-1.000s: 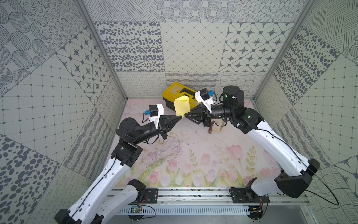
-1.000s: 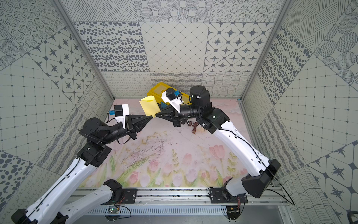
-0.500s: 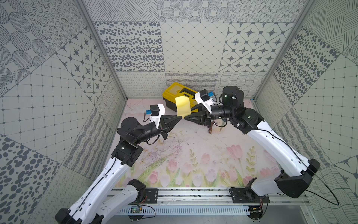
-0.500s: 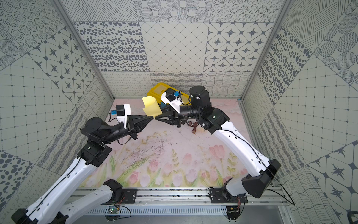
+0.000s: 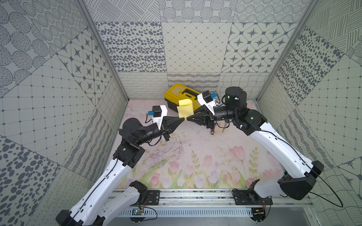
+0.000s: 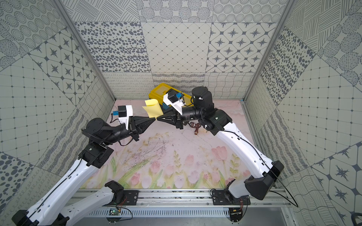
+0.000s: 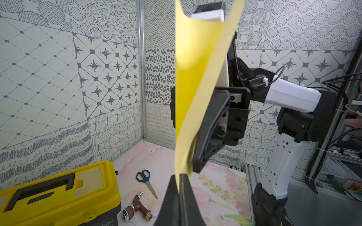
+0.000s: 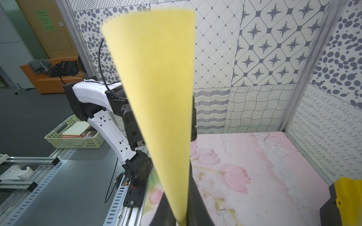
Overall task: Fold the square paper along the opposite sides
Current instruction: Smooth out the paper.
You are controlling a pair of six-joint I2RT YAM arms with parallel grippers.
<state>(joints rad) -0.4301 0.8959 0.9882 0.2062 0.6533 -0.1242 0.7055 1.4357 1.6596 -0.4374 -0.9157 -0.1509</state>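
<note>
The square paper (image 5: 185,108) (image 6: 152,108) is a pale-yellow sheet standing upright in the air, its top edge curled over. My left gripper (image 5: 183,119) (image 6: 153,118) and right gripper (image 5: 188,118) (image 6: 157,118) meet tip to tip at its lower edge, above the back of the mat. In the left wrist view the left gripper (image 7: 179,177) is shut on the paper (image 7: 195,68). The right wrist view has the right gripper (image 8: 177,197) slightly open and closing around the paper (image 8: 160,88), which rises like a cone and hides much of the left arm.
A yellow-and-black toolbox (image 5: 182,94) (image 6: 158,92) (image 7: 54,195) stands at the back, just behind the paper. A brown valve fitting (image 5: 213,131) (image 7: 137,207) and blue-handled scissors (image 7: 146,181) lie on the floral mat (image 5: 195,156) under the right arm. Patterned walls close in three sides.
Both grippers stay tip to tip at nearly the same place. The paper's upper part has swayed and curled a little.
</note>
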